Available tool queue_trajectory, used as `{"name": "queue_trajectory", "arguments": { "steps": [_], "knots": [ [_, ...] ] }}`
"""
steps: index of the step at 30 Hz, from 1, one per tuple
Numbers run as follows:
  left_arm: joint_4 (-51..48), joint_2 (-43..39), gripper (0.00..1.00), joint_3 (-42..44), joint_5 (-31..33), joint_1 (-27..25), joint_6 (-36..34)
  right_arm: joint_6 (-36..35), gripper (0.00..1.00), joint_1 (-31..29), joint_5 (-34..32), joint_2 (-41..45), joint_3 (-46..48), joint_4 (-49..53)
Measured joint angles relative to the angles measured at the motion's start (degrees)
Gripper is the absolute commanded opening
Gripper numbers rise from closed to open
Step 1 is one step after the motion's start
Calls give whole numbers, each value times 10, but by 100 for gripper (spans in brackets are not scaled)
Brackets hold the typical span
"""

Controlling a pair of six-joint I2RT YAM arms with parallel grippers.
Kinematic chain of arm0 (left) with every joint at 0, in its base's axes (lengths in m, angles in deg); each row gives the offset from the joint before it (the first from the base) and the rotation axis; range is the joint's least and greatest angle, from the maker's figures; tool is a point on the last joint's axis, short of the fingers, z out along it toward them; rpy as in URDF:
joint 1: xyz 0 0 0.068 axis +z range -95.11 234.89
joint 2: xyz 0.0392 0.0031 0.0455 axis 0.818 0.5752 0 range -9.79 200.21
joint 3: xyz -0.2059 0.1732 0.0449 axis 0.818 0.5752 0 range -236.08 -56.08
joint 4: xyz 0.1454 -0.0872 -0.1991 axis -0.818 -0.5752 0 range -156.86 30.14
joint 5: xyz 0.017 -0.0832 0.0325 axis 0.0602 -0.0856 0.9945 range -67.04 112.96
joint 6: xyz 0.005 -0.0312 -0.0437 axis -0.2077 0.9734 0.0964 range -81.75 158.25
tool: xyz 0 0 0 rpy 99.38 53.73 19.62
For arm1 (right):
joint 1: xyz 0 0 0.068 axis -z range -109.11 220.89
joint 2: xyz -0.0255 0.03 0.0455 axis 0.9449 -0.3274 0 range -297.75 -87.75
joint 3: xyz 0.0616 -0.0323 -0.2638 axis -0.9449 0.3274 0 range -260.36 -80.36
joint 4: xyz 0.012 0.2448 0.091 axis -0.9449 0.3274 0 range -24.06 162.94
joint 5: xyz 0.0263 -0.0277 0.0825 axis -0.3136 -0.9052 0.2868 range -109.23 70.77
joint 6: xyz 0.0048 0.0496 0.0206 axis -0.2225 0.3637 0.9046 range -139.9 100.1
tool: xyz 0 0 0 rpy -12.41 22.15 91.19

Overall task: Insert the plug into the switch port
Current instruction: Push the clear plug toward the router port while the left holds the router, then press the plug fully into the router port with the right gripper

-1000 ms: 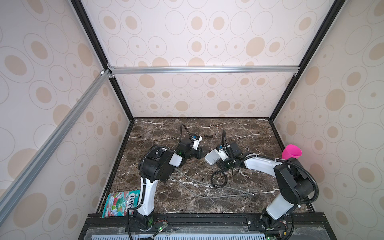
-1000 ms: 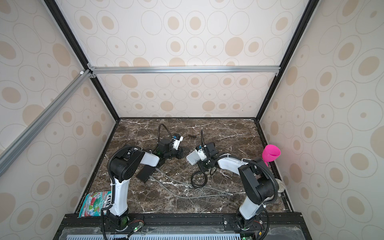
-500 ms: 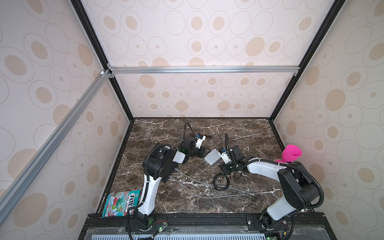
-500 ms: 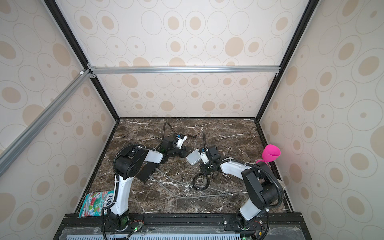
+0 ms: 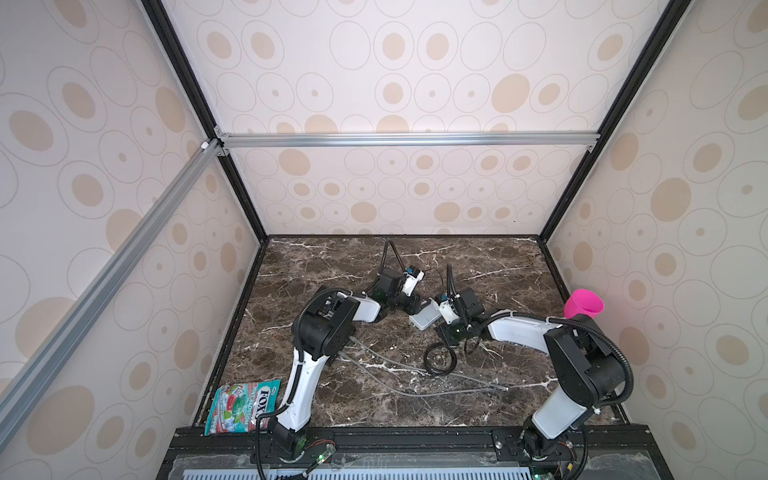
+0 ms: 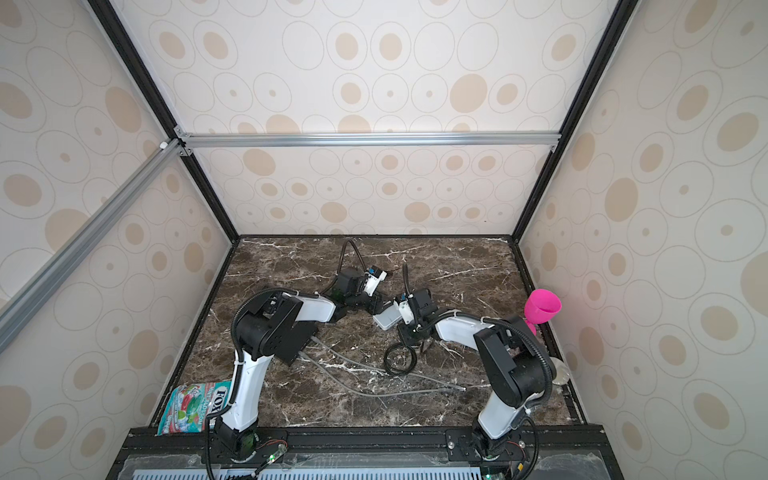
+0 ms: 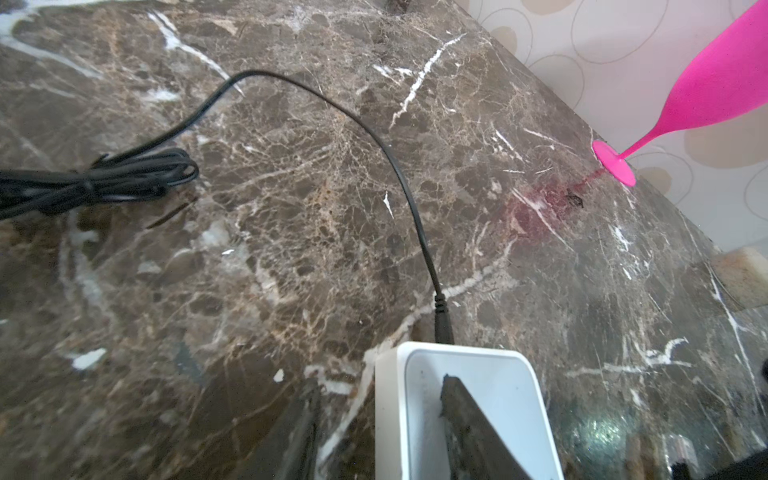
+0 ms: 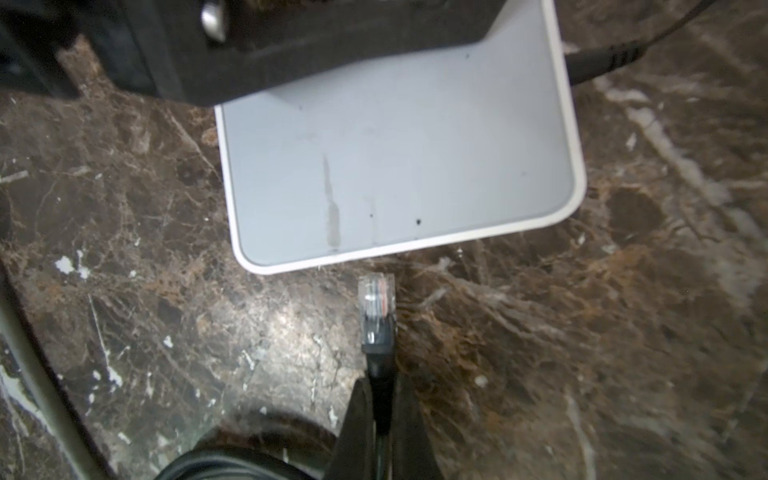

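Closing the last gap. Pinched tight in the right end effector [image 8: 380, 399] by the cable behind its boot, with the plug [image 8: 377, 299] down near the worktop [image 8: 124, 291], just short of the switch [image 8: 399, 166] edge, not touching. Points nose-first roughly square at that edge, long axis in line with the fingers [image 8: 415, 436]. Should go in slow and straight, level with the port. Cannot see the port; note the power lead [image 7: 399, 178] entering an adjoining side. Bracing with the left end effector [image 7: 378, 380] half-spread, one finger on the switch top; cannot tell clamp from press
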Motion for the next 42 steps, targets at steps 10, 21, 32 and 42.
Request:
{"name": "queue_trajectory", "arguments": {
  "steps": [10, 21, 32, 42],
  "knots": [
    [-2, 0, 44, -1, 0, 0, -2, 6, 0, 0, -28, -3, -5, -6],
    [-3, 0, 44, -2, -2, 0, -3, 3, 0, 0, -21, -10, -18, -2],
    [-2, 4, 43, -6, -9, 0, 1, 2, 0, 0, -6, -19, -26, -4],
    [52, 3, 43, 32, -49, 0, 40, 2, 0, 0, -5, -30, -35, -7]
  ]
}}
